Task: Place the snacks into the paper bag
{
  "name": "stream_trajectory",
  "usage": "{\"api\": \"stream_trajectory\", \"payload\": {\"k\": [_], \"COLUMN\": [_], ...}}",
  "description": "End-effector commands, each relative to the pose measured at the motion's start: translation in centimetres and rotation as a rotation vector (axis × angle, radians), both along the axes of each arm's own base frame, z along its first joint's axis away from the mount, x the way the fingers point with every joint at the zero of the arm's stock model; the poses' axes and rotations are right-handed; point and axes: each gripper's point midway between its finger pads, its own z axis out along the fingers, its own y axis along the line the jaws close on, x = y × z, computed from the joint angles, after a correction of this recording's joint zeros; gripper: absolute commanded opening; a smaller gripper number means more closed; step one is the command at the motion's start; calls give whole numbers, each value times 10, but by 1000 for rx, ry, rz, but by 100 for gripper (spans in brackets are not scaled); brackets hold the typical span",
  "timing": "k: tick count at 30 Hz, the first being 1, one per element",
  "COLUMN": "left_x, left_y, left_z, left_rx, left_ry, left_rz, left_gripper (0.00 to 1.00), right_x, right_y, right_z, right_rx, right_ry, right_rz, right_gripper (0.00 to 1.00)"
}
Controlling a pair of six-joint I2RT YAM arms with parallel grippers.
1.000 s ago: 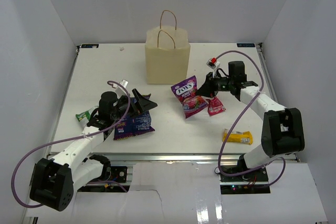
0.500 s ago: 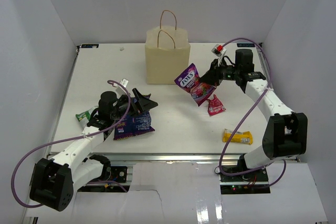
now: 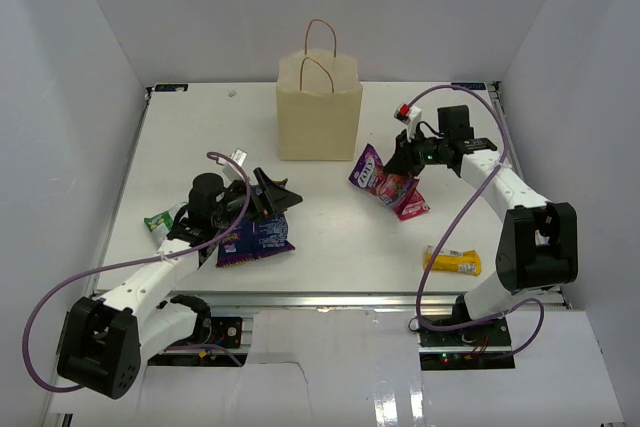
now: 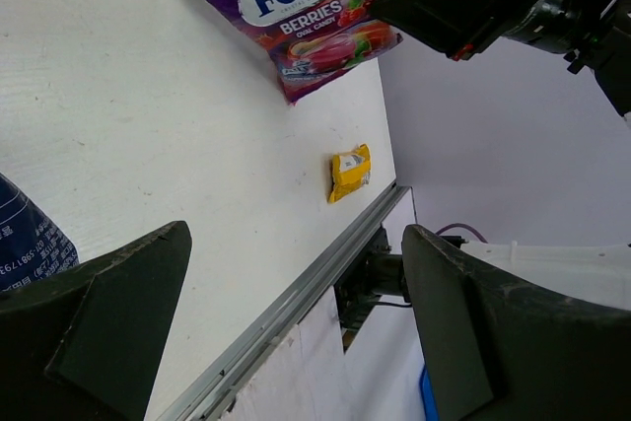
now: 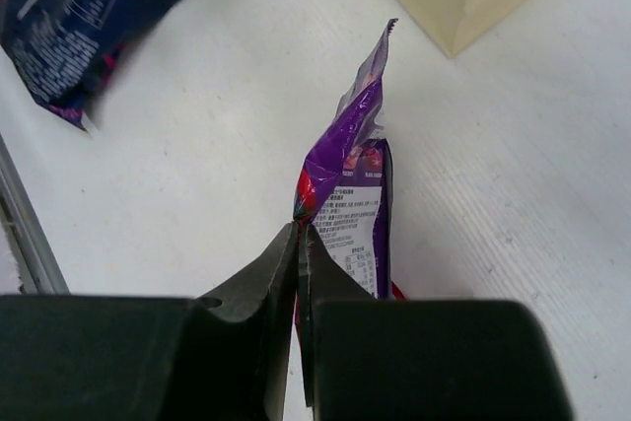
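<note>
1. The task looks barely begun. The upright tan kraft paper bag (image 3: 318, 122) stands at the far middle of the white counter (image 3: 200, 137), its inside hidden.
2. Outside it lie a large blue-purple packet (image 3: 255, 239), a green packet (image 3: 160, 219), a yellow bar (image 3: 452, 262) and a small pink packet (image 3: 412, 205).
3. The right claw (image 5: 298, 234) pinches a glossy magenta candy bag (image 5: 357, 184) near the paper bag's right side.
4. The candy bag's long axis runs from the claw toward the paper bag, free corner leading.
5. The left claw (image 3: 280, 190) is spread wide and holds nothing.
</note>
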Motion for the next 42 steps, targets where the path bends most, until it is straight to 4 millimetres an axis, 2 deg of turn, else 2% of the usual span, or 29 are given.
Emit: {"api": "stream_trajectory", "payload": {"k": [1,7,20,23,24,26,27,29,33,37,39,40,42], "left_x": [-4,-7,-16,-17,-17,-18,-18,-19,-20,-20,-21,-20,-21], "left_y": [-5,-6,-5,-6,-6,-6,-7,-7,-8,-8,-9,-9,-9], "left_z": [1,-1,-14,-15,-15,-15,-14,-15,-14,-14,-13,-13,-13], "left_rx": [-14,-18,-20,-23,-23,-23,-24,-24,-27,-26,-27,-27,-27], "left_ry": [-2,5,54,59,61,61,61,61,60,59,59,60,59], "left_rz": [-32,-40,-46,-53,-53,-52,-52,-53,-57,-59,-60,-60,-62], "left_gripper": [98,98,98,98,98,98,98,98,98,98,98,98,98], "right_x": [-4,-11,-23,-34,-40,-42,-42,-43,-44,-49,-54,-56,-62], "right_y": [-4,-3,-10,-4,-2,-1,0,0,1,-2,-2,-1,2], "right_z": [-23,-51,-90,-97,-96,-101,-102,-107,-112,-123,-126,-127,-126], "right_rx": [-82,-164,-244,-226,-212,-208,-209,-216,-223,-241,-231,-226,-201], "right_ry": [5,36,91,120,142,163,164,194,217,253,271,279,300], "right_rz": [17,15,5,83,110,131,146,164,193,210,224,230,246], "right_gripper": [8,8,8,20,30,43,55,67,82,84,80,77,59]}}
